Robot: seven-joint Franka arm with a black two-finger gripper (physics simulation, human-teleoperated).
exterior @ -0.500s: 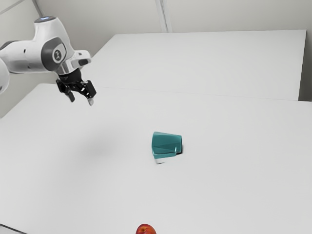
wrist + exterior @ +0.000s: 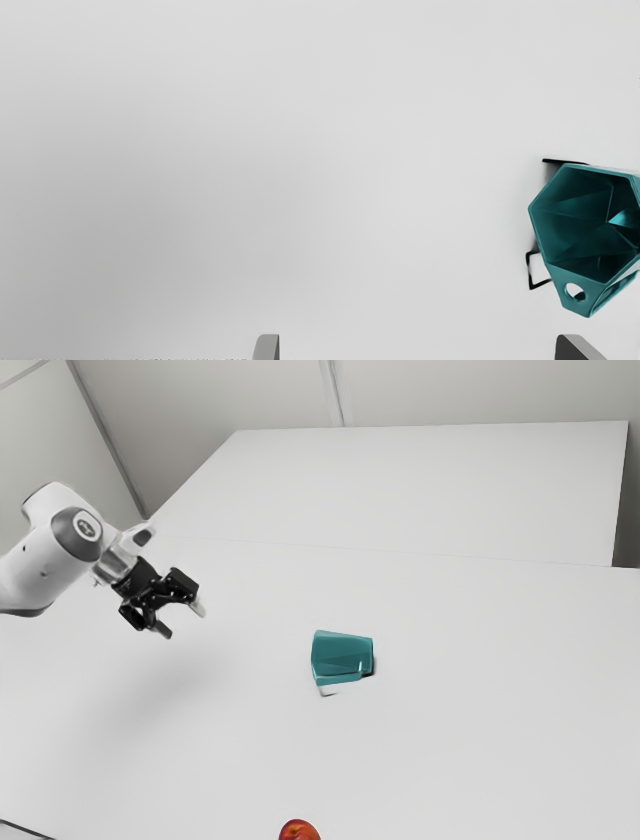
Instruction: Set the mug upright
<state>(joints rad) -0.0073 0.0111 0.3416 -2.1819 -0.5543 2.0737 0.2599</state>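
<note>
One mug [image 2: 342, 657] | lying on its side on the table [image 2: 480, 710], mouth facing the exterior view's left | gripper [image 2: 182, 620] raised above the table, well apart from the mug, fingers wide | red fruit [image 2: 299, 831] at exterior view's bottom edge

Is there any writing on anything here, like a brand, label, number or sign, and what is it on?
No text can be read.
Round dark emblem on the white arm: too small to make out.
Teal mug: no lettering on the sides that show.
Red fruit: no sticker or label on the part in view.
</note>
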